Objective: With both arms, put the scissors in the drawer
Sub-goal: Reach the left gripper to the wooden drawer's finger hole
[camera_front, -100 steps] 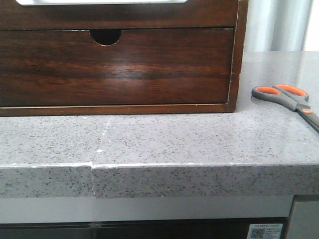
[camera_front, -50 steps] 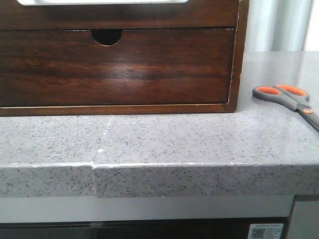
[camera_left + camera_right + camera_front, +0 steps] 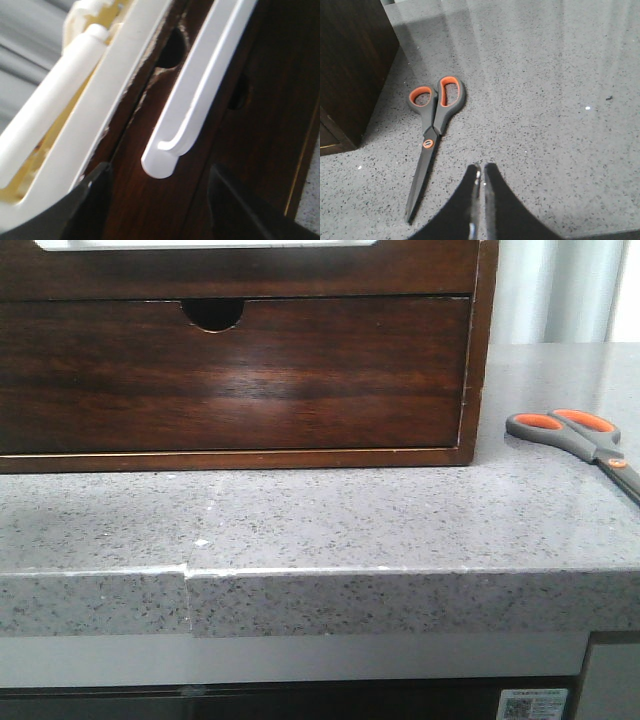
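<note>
Jaws of the right gripper [image 3: 480,172] are standing pressed together with only a thin slit between the black fingers, holding nothing, and hovering above the speckled grey countertop [image 3: 555,100]. Jaws of the left gripper [image 3: 159,172] are standing wide apart, its two dark fingers [image 3: 90,195] showing at either side of the view with nothing between them; they are sitting close over the dark wooden cabinet [image 3: 260,100], next to white bars [image 3: 200,85] lying along the wood. Scissors [image 3: 432,132] are lying flat and closed on the countertop, just beside the cabinet's right-hand corner but not touching it, blades pointing toward the robot and the orange-lined loops pointing away. Right gripper is hanging near the blades, apart from them, to their right side. In the front view the scissors [image 3: 580,440] are resting at the far right edge, partly cut off. Drawer [image 3: 230,375] is sitting fully closed in the cabinet, its front flush with the frame, the half-round notch [image 3: 213,313] showing in its top edge. Neither arm is showing in the front view.
</note>
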